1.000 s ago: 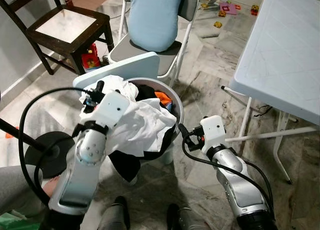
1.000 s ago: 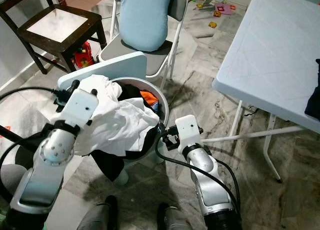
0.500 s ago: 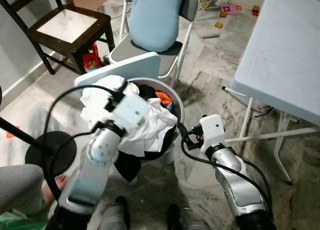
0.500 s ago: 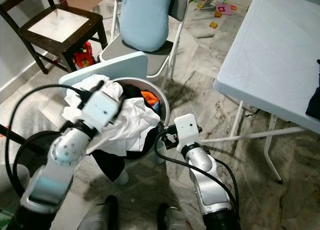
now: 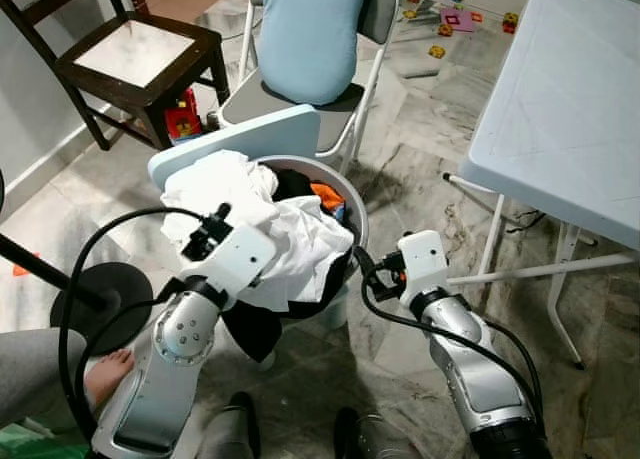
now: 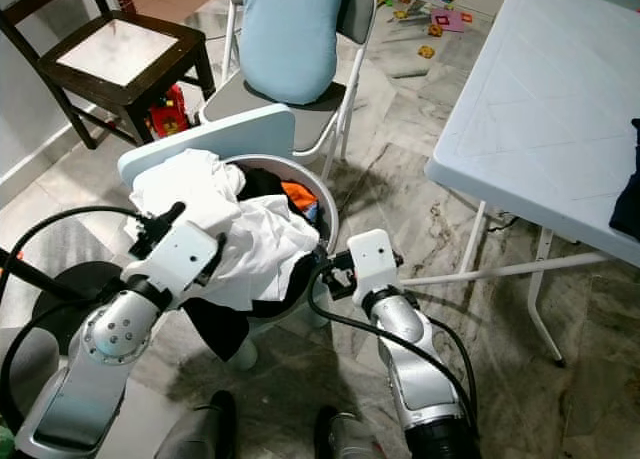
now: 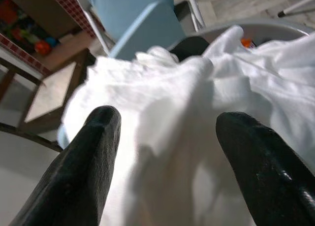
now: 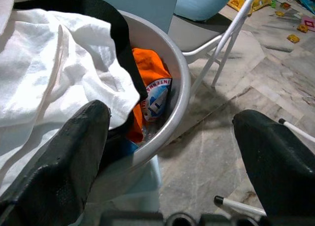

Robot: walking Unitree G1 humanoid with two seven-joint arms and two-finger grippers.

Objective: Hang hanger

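While no hanger could be made out anywhere, the left claw (image 7: 162,152) hovered spread and empty just above the heaped white garment (image 5: 290,244) in the one grey laundry basket (image 5: 352,207), so anything to lift lay straight ahead of it. The right claw (image 8: 167,137), also spread and empty, hung beside the basket's rim, slightly farther from the pile. One white desk (image 5: 560,109) stood well apart to the right, with two chairs beyond the basket.
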